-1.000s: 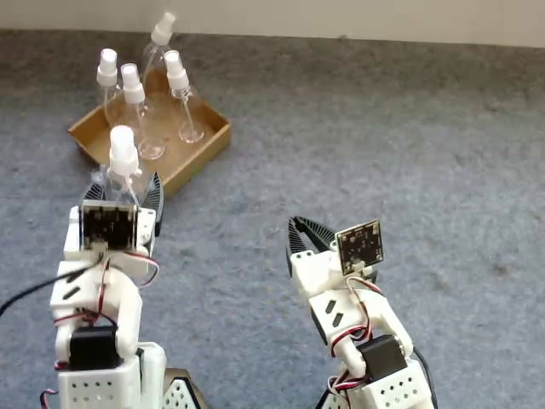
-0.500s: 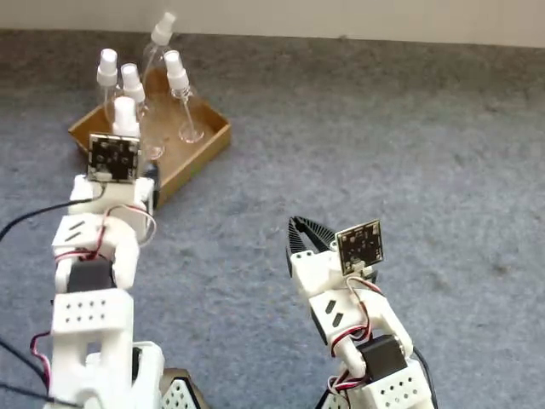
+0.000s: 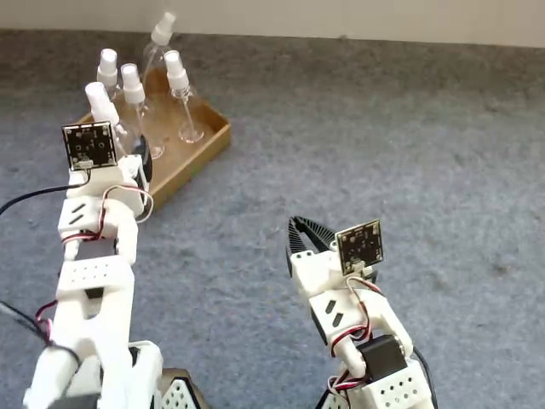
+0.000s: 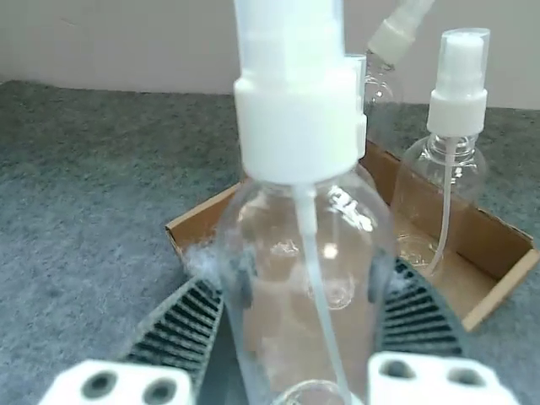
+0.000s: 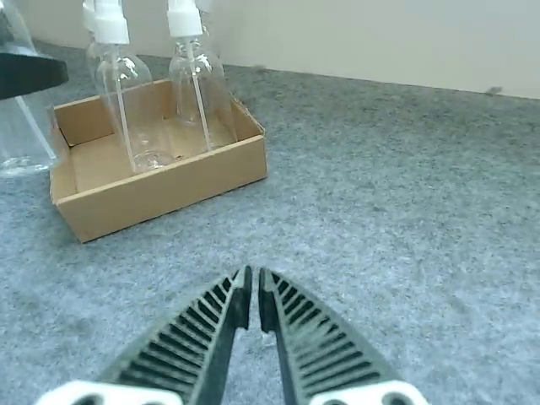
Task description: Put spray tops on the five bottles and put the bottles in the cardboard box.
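High view: left arm stretched forward, wrist at the near corner of the cardboard box (image 3: 197,158). Left claw (image 4: 299,325) clenched around the fifth bottle (image 4: 304,245), spray top on, roughly upright, probably lined up for lowering beside four capped bottles (image 3: 189,115) standing inside. Right claw (image 5: 255,308) closed, empty, parked above the surface (image 3: 383,128), well apart.

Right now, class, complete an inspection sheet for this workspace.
Surface: grey carpet-like table covering.
Job's things: four clear plastic bottles with white spray tops in shallow brown cardboard box; fifth capped bottle held at its edge.
Clutter: nothing seen.
Grippers: left gripper shut on fifth capped bottle; right gripper shut, empty, above bare covering.
Cables: black cable beside left arm; red and white wires on both arms.
Surroundings: pale wall behind table.
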